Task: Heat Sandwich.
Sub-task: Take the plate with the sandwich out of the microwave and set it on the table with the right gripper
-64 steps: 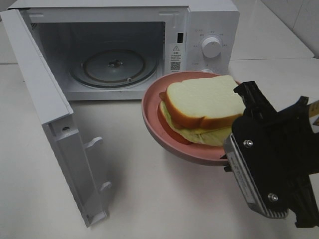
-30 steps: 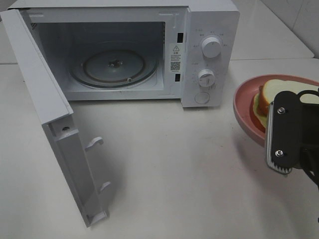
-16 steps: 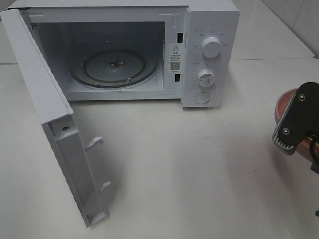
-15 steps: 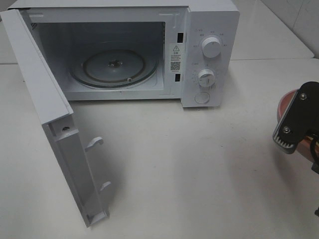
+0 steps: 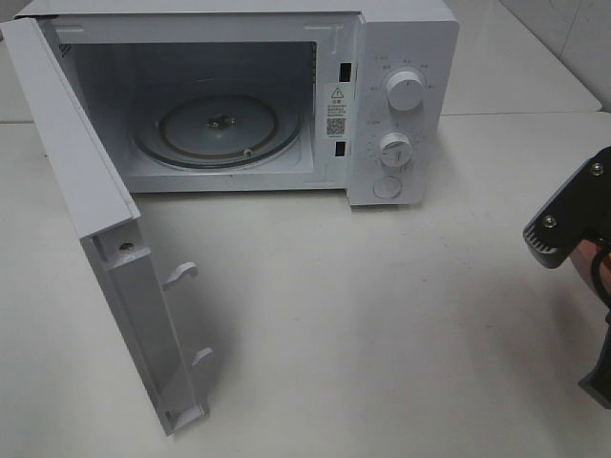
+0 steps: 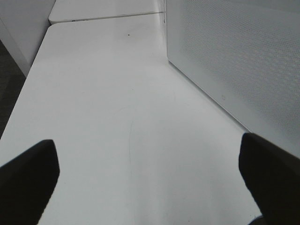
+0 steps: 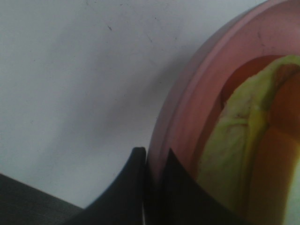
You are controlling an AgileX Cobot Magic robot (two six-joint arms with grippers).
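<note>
High view: the microwave (image 5: 239,95) stood open and empty; the right gripper (image 5: 571,224) sat at the desk's right edge, having pulled away from the microwave.

Left wrist: the left gripper (image 6: 150,180) gaped over bare desk.

Right wrist: jaws pinched the pink plate (image 7: 187,93) rim, carrying the sandwich (image 7: 243,136). It had been taken away from the microwave; next, set the plate down on the desk at the right.

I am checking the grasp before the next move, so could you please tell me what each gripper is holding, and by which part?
The right gripper holds the pink plate by its rim, jaws pinching the edge; the sandwich lies on it. The left gripper holds nothing, jaws wide apart.
</note>
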